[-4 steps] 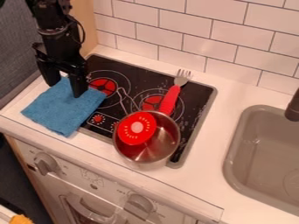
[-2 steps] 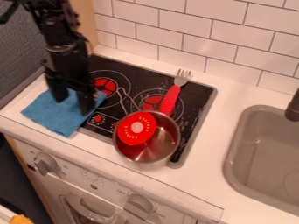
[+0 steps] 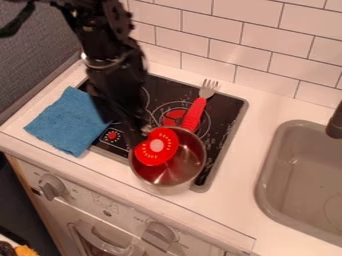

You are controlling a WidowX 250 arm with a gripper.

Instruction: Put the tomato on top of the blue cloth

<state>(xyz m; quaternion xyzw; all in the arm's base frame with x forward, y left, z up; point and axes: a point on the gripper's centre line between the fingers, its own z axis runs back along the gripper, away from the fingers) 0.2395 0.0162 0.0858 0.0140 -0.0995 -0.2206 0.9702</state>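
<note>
Tomato half (image 3: 156, 146), red-skinned with a pale round centre and pale seeds on its cut face, lies in the steel pot (image 3: 175, 172) near the middle of the view, at the pot's 10 o'clock side and overlapping its rim; it is off the blue cloth. The arm (image 3: 110, 62) comes in from 11 o'clock and slants down over the black cooktop (image 3: 230, 107), with the gripper (image 3: 125, 129) just beside the pot, toward its 10 o'clock edge. The gripper's fingers stand apart: one is over the cloth's 3 o'clock edge, the other close against the tomato half's outline, though I cannot tell if it touches. The blue cloth (image 3: 65, 122) is spread out at 9 o'clock, well apart from the tomato half. A fork (image 3: 194, 112) with a red handle lies at 1 o'clock, tines pointing away from the pot and handle reaching the rim as seen from above. The grey sink (image 3: 304, 182) sits at 4 o'clock, the dark faucet (image 3: 335, 125) at 3 o'clock, and white wall tiles (image 3: 257, 47) run from 12 to 2 o'clock.
</note>
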